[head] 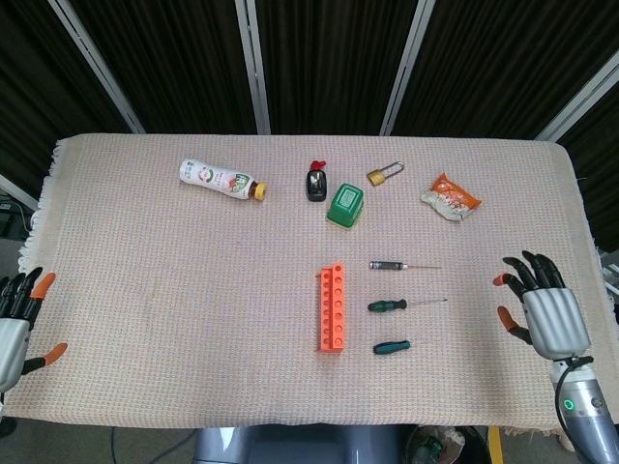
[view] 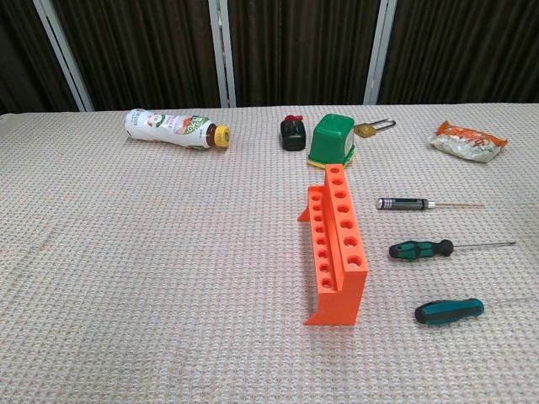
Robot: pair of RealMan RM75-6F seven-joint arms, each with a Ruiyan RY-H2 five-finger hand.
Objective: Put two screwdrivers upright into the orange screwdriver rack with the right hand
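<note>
Currently at the near right edge of the bench (head: 145,290): right hand (head: 544,311), fingers spread apart, holding nothing, well clear of the tools. Left hand (head: 17,319) at the near left edge, partly cut off by the frame, fingers likewise apart and empty. Neither hand visible in the chest view.

Orange screwdriver rack (head: 333,308) standing just right of bench centre, long axis running near-to-far, all holes unfilled. Stepped profile clear in the chest view, taller row on the right.

Three screwdrivers lying flat to the right of the rack, none touching it, shafts pointing right:
- black-handled screwdriver (head: 398,265), farthest from the robot, level with the rack's far end;
- green-and-black screwdriver (head: 402,304), in the middle;
- teal-handled screwdriver (head: 392,346), nearest, level with the rack's near end; shaft barely discernible in either view.

Along the far part of the bench, left to right: plastic bottle (head: 222,179) on its side with yellow cap pointing right; small black bottle (head: 315,182) with red top; green box (head: 344,205) just beside it; brass padlock (head: 383,174); orange snack packet (head: 451,197). Bench covered in a beige woven cloth.
</note>
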